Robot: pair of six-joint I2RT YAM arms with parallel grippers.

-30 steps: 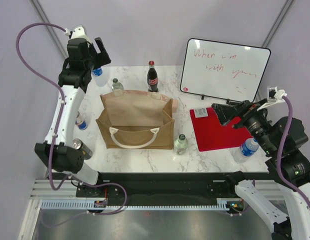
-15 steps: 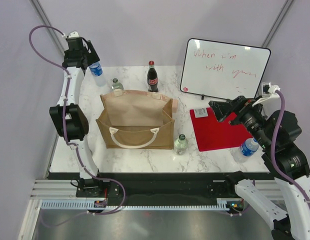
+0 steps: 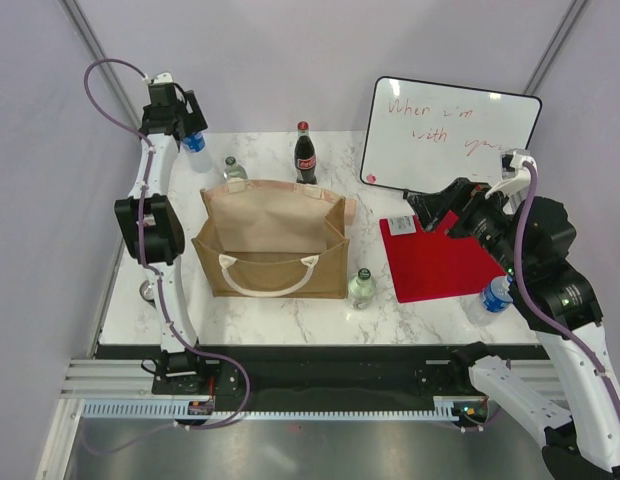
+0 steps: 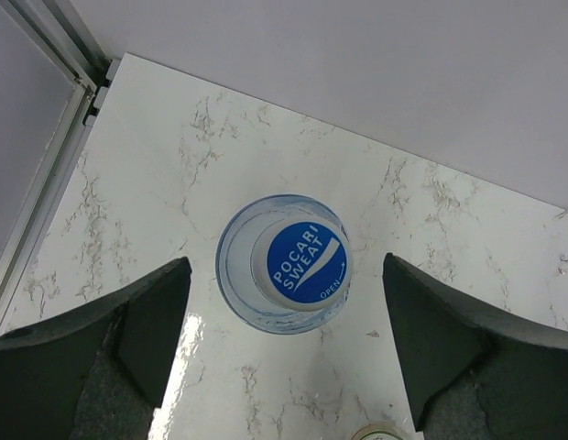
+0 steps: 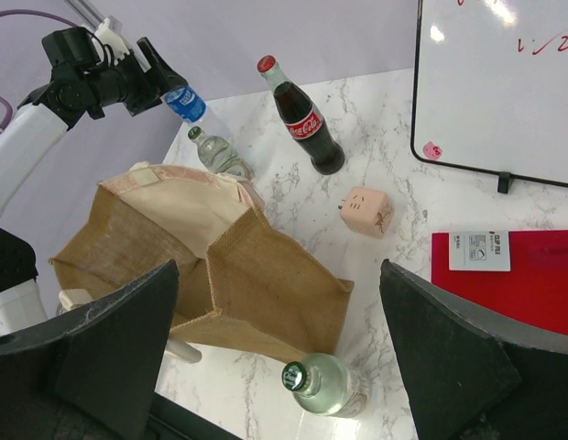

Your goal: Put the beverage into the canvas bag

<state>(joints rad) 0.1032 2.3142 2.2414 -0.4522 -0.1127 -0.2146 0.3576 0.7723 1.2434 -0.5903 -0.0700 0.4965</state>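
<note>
The tan canvas bag point(image 3: 273, 240) stands open mid-table; it also shows in the right wrist view point(image 5: 174, 266). A Pocari Sweat bottle point(image 4: 286, 264) stands upright at the back left corner point(image 3: 198, 153). My left gripper point(image 4: 286, 275) is open, directly above it, with a finger on either side of the cap and not touching. A cola bottle point(image 3: 305, 155) and a clear bottle point(image 3: 233, 170) stand behind the bag. A green-capped bottle point(image 3: 361, 288) stands at the bag's front right. My right gripper point(image 3: 430, 212) is open and empty, high above the red mat.
A whiteboard point(image 3: 450, 135) leans at the back right. A red mat point(image 3: 440, 262) carries a white card point(image 3: 402, 225). A blue-labelled water bottle point(image 3: 496, 295) stands at the right edge. A pink cube point(image 5: 368, 211) lies right of the bag.
My left arm has stretched toward the back left corner and now hovers over the Pocari Sweat bottle. My right gripper has shifted slightly left.
</note>
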